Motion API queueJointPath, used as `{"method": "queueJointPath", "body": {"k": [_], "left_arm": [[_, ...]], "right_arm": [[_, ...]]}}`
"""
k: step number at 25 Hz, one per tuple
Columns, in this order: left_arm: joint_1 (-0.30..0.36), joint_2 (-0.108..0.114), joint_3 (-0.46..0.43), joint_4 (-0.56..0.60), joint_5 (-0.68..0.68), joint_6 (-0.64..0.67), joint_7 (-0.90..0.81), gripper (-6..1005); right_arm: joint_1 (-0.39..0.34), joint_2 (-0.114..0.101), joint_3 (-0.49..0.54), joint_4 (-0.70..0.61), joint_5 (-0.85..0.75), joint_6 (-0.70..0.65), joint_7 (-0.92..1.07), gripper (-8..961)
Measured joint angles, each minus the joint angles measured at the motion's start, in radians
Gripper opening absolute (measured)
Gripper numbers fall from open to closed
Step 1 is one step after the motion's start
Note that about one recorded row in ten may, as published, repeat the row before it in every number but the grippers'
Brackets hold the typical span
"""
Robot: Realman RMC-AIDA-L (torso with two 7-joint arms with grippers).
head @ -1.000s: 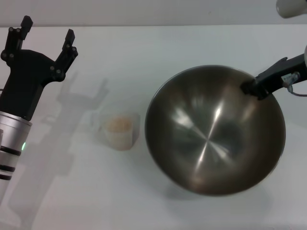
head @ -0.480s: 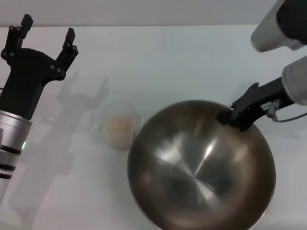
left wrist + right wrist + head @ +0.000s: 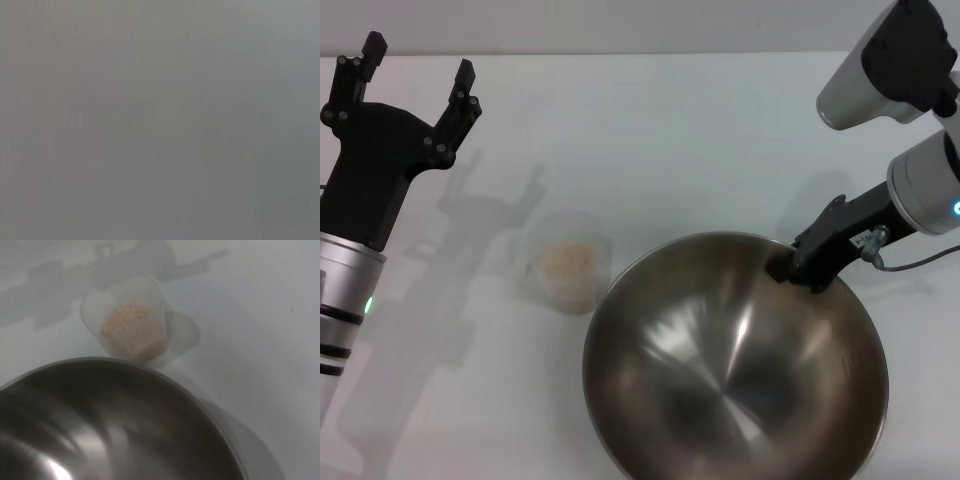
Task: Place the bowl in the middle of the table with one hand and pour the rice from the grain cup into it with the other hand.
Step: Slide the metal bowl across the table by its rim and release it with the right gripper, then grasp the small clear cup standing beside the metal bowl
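Note:
The steel bowl (image 3: pixel 735 360) fills the lower middle-right of the head view, and its rim is held at the far right side by my right gripper (image 3: pixel 790 268), which is shut on it. The bowl also shows in the right wrist view (image 3: pixel 110 425). The clear grain cup (image 3: pixel 566 265) stands upright on the white table (image 3: pixel 650 130) just left of the bowl's rim, with rice (image 3: pixel 567 260) inside; it also shows in the right wrist view (image 3: pixel 131 326). My left gripper (image 3: pixel 415 72) is open and empty at the far left, well away from the cup.
The left wrist view shows only plain grey. The table's far edge runs along the top of the head view. The bowl's rim lies very near the cup.
My right gripper has carried the bowl toward me and to the left, so its rim now lies close to the cup. The left arm and the cup have not moved.

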Motion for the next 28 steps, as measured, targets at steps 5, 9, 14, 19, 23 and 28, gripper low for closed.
{"method": "queueJointPath", "body": {"k": [5, 9, 14, 19, 23, 28], "left_arm": [[0.003, -0.001, 0.000, 0.000, 0.000, 0.002, 0.000, 859], [0.005, -0.001, 0.000, 0.000, 0.000, 0.003, 0.000, 858], [0.009, -0.001, 0.000, 0.000, 0.000, 0.005, 0.000, 857], [0.012, -0.001, 0.000, 0.000, 0.000, 0.013, 0.000, 857], [0.019, -0.001, 0.000, 0.000, 0.000, 0.019, 0.000, 858], [0.022, 0.000, 0.000, 0.000, 0.000, 0.020, 0.000, 858]], "right_arm": [[0.013, 0.000, 0.000, 0.016, -0.011, 0.003, 0.014, 5], [0.015, 0.000, 0.000, 0.014, -0.011, 0.006, 0.021, 68], [0.014, 0.000, 0.000, -0.001, -0.011, 0.005, 0.031, 229], [0.013, 0.000, 0.003, -0.034, -0.013, -0.002, 0.041, 346], [0.003, 0.000, 0.006, -0.103, -0.021, -0.025, 0.046, 430], [-0.022, 0.002, 0.001, -0.207, -0.020, -0.150, 0.039, 500]]}}
